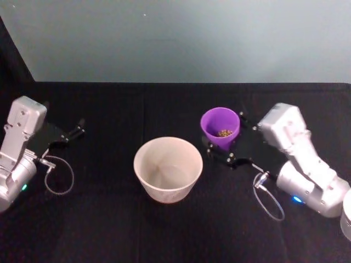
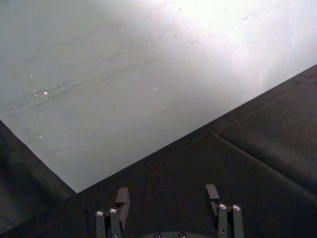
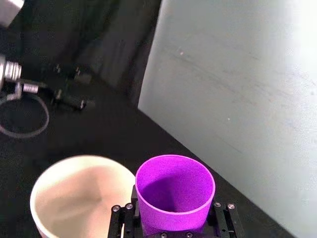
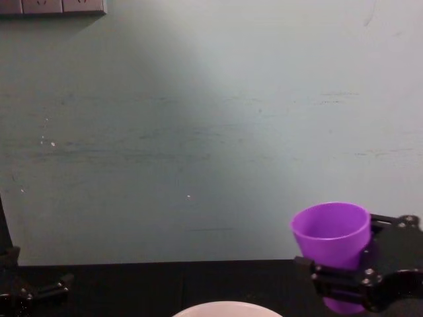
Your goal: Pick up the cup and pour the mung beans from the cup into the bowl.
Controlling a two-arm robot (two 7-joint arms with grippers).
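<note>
**Fingers [image 3: 225,220] of the right gripper [image 1: 225,138] clamp the cup [image 1: 219,123] low down**

Centrally sits the bowl [image 1: 167,192]. The cup is upright just beside it, with mung beans [image 1: 224,133] inside. It looks light, smooth and probably slippery, so a firm low grip suits. Far left, the left gripper [image 2: 168,198] idles, parted.

Pale grey-green wall [image 4: 211,119] behind the work area, unevenly lit: faint scuffs and small white specks. Black-draped table [image 1: 109,230] below. Sockets [image 4: 53,6] mounted high on the wall, chest view's upper left.
</note>
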